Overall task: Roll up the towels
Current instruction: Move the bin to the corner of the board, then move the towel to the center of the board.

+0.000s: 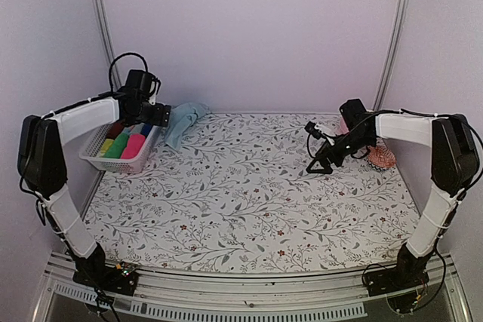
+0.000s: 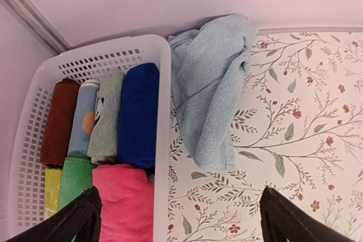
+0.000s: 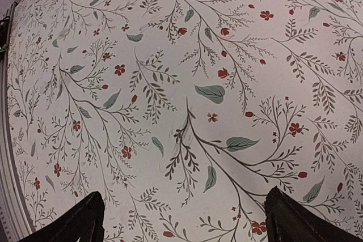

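While it hangs over the basket's rim, left gripper (image 2: 180,196): fingers spread wide, nothing held.
Below: bright pink terry towel (image 2: 122,202), rolled, lying in the white perforated plastic basket (image 2: 164,83) among other rolls.
Beside: pale blue terry towel (image 2: 210,94), crumpled on the floral-print table (image 2: 306,140), touching the basket wall.
Handling: likely light, limp and grippy; pinch a corner or edge fold.
Right gripper (image 3: 182,196): wide, empty, well apart from both towels.

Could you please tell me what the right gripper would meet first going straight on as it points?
Most likely the floral table cover: the right gripper angles down at it, with nothing else ahead in view.
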